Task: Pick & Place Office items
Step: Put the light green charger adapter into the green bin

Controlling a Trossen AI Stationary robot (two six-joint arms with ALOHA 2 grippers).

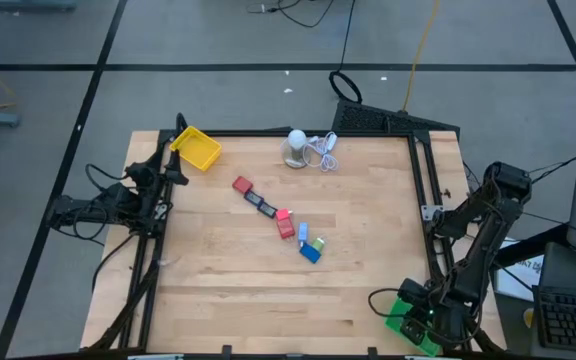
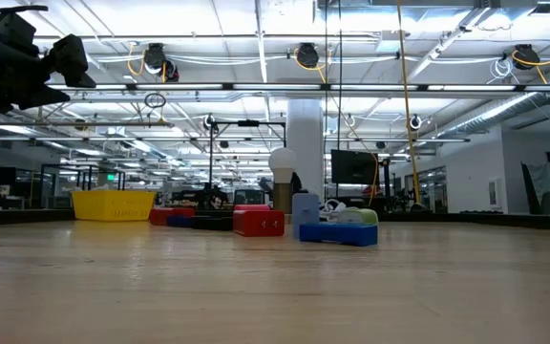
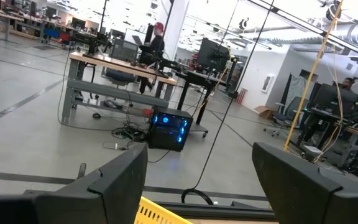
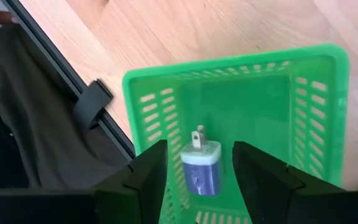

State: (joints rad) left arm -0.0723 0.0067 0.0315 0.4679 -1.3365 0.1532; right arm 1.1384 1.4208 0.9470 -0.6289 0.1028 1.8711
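Wooden counter: my right jaws stand parted above a plug in the green tray at five o'clock; left jaws open at nine.

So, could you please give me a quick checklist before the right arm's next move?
1. Right gripper over green tray: ok.
2. Charger sits below the fingers, in the tray: ok.
3. Charger released: ok.
4. Items left mid-table, red block and blue block: not ok, several remain.
5. Left gripper open, parked by yellow tray: ok.
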